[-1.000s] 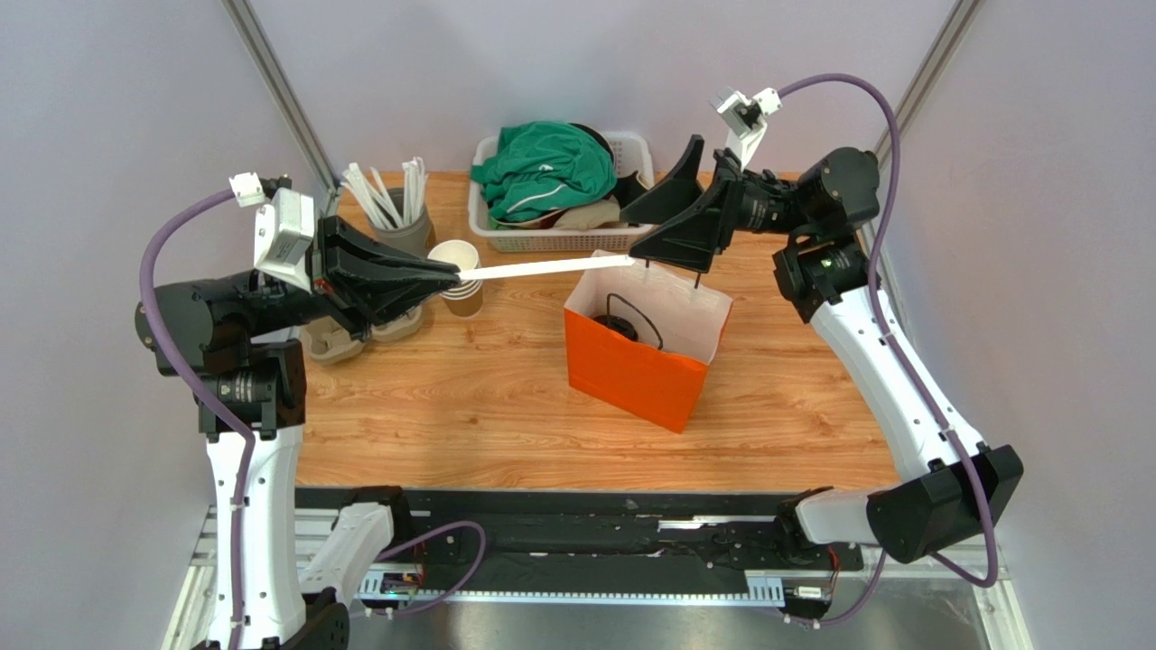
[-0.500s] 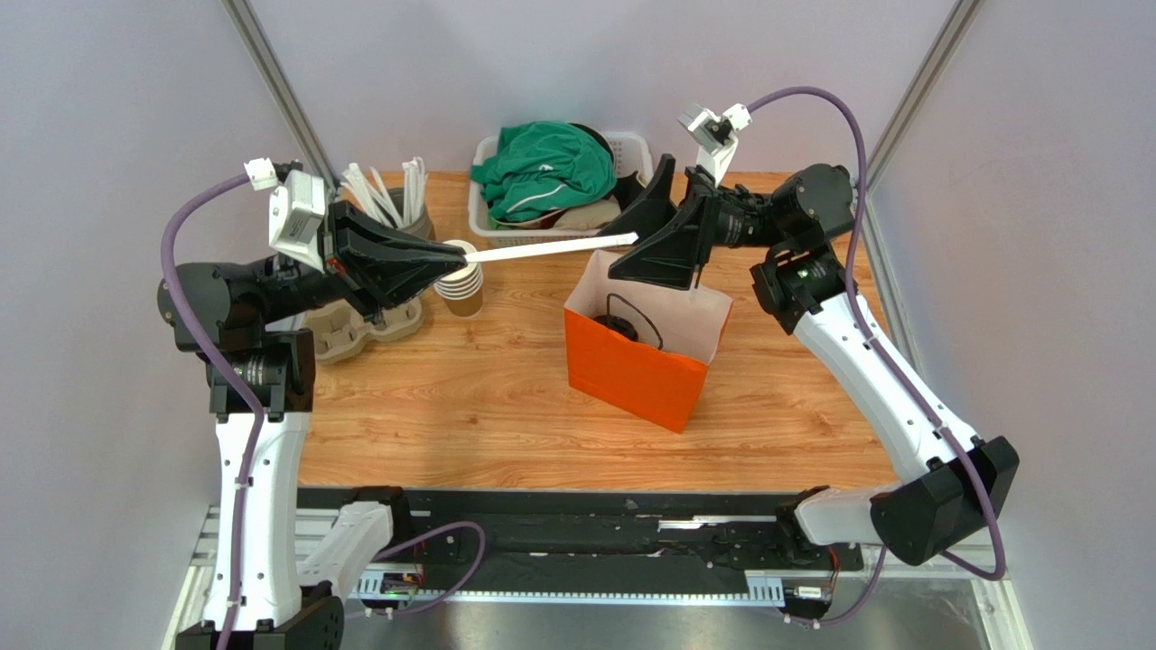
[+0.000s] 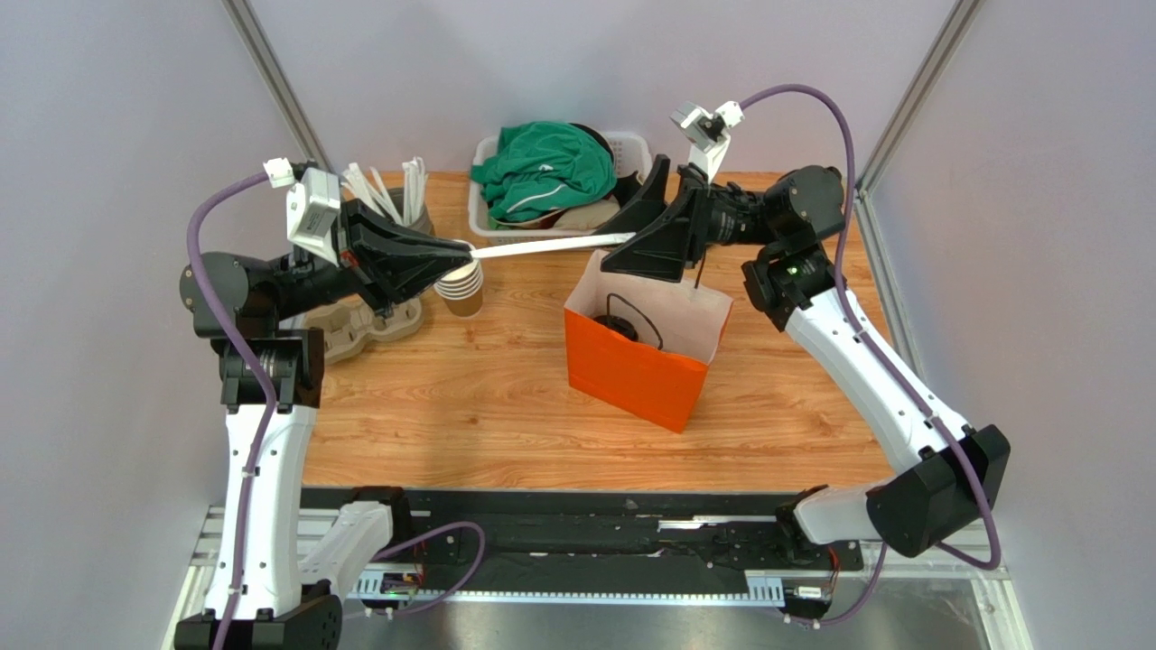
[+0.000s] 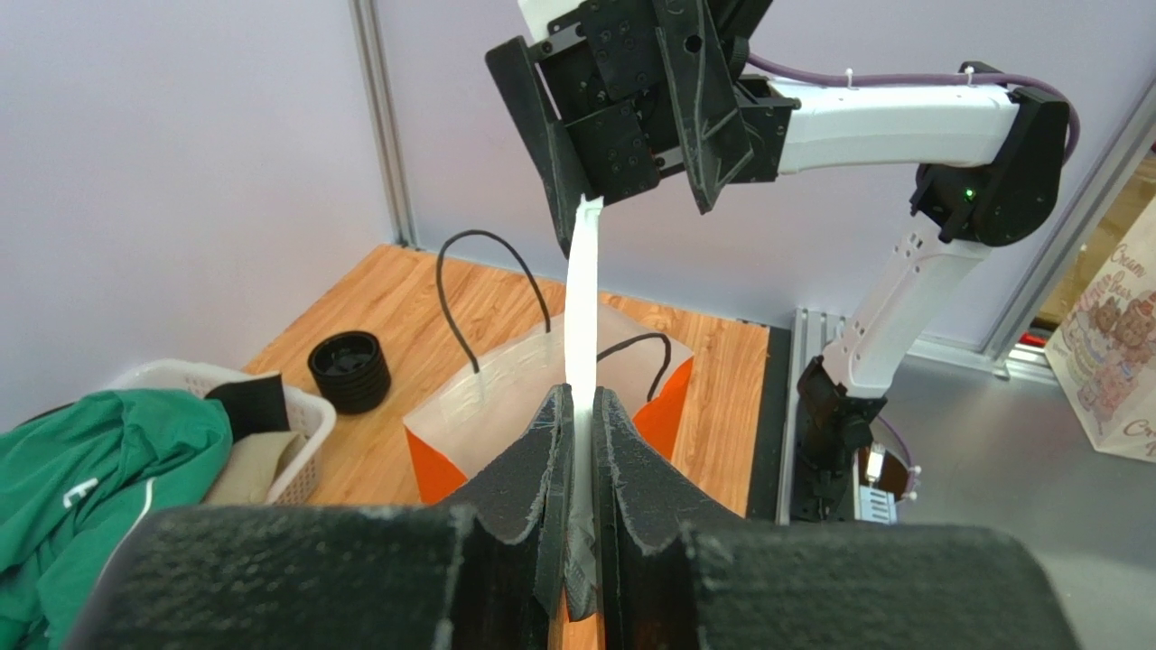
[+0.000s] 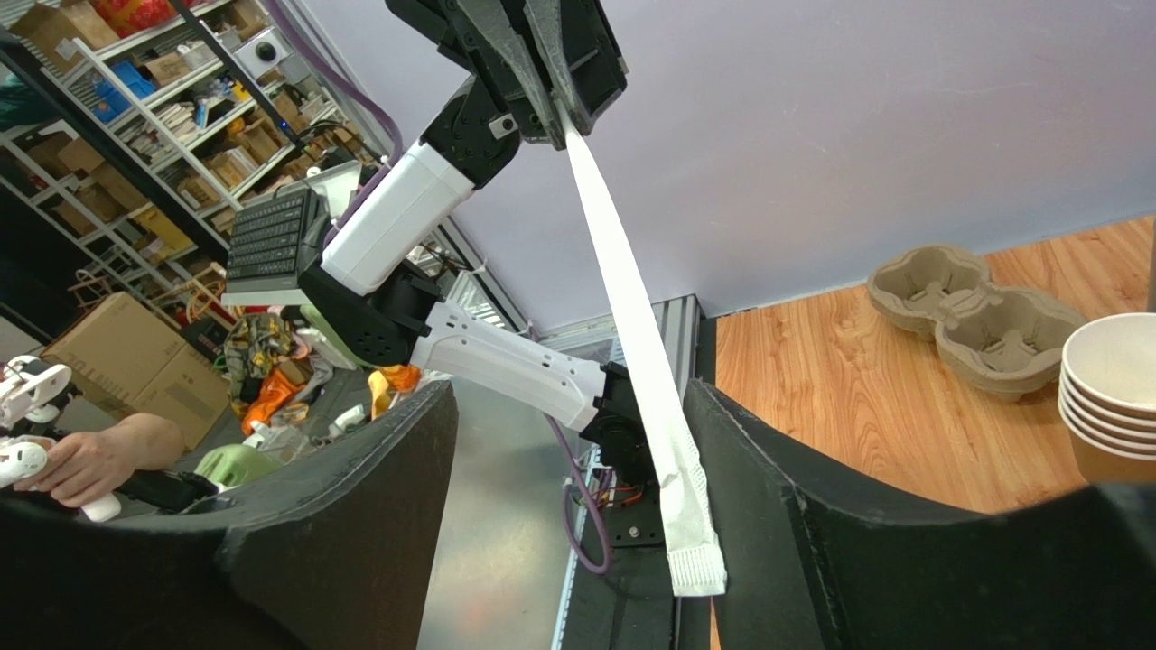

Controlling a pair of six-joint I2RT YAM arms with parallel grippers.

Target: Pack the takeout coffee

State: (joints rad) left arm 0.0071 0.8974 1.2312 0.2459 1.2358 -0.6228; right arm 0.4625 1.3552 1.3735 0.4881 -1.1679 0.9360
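My left gripper (image 3: 456, 253) is shut on one end of a long white paper-wrapped straw (image 3: 550, 247), held level above the table. In the left wrist view the fingers (image 4: 580, 406) clamp the straw (image 4: 584, 305). My right gripper (image 3: 643, 239) is open, and the straw's far end lies between its jaws, close to one finger (image 5: 760, 474). That end (image 5: 692, 555) hangs free in the right wrist view. The orange paper bag (image 3: 638, 363) stands open below the straw. The takeout coffee's black lid (image 3: 618, 327) shows inside it; the cup body is hidden.
A stack of lidless tan cups (image 3: 461, 280) and a pulp cup carrier (image 3: 356, 332) stand at the left, with a straw holder (image 3: 391, 203) behind them. A white basket (image 3: 622, 146) with green cloth is at the back. A stack of black lids (image 4: 350, 370) stands beside the basket.
The left gripper has shifted right with the straw. The right gripper has moved left, so the straw's far end now lies between its open jaws.
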